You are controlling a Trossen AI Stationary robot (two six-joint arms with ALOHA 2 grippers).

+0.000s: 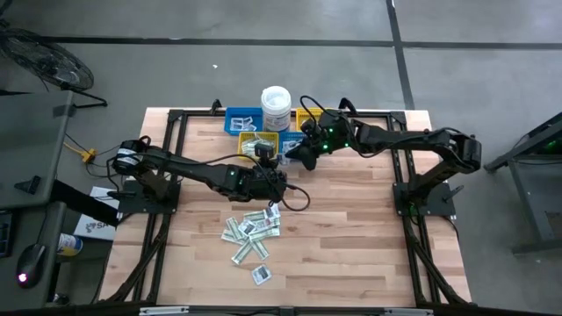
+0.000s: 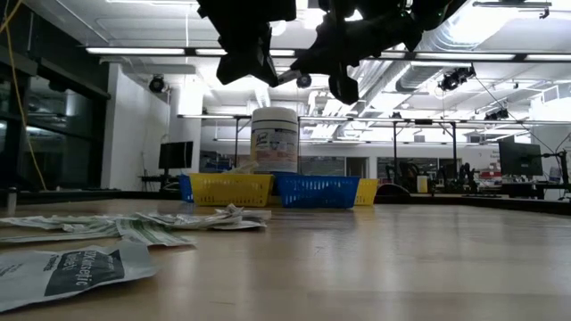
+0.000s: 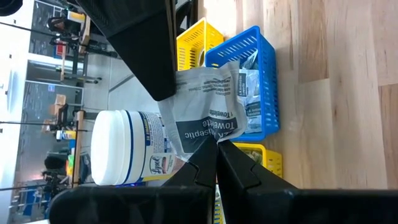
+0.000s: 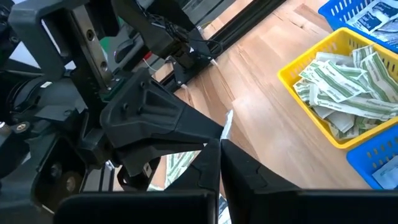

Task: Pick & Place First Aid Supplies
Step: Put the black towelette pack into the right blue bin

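A white square packet with dark print (image 3: pixel 208 109) hangs in the air between my two grippers, above the bins at the table's far side. My left gripper (image 3: pixel 216 149), reaching in from the table's left, is shut on one end of it. My right gripper (image 4: pixel 219 148), coming from the right, is shut on the other end. In the high view the packet (image 1: pixel 262 151) shows beside the left gripper (image 1: pixel 266 165), with the right gripper (image 1: pixel 297 156) close by. More first aid supplies lie in a loose pile (image 1: pixel 253 230) on the table's near middle. My left gripper pinches the packet's dark-printed end (image 3: pixel 210 135) between its two fingertips, which come at it slanting down from the table's left. The packet is lifted clear and stands out beyond the fingers. My right gripper pinches the packet's opposite end (image 4: pixel 226 132) between its fingertips (image 3: pixel 155 74), slanting down from the table's right. In the right wrist view the packet shows edge-on, lifted clear of the table.
A white lidded tub (image 1: pixel 276 107) stands at the far edge among blue (image 1: pixel 243 120) and yellow (image 1: pixel 307 117) bins. One yellow bin (image 4: pixel 348 93) holds green-and-white strips, and a blue bin (image 3: pixel 255 81) holds white packets. Bare wood lies to the right of the pile.
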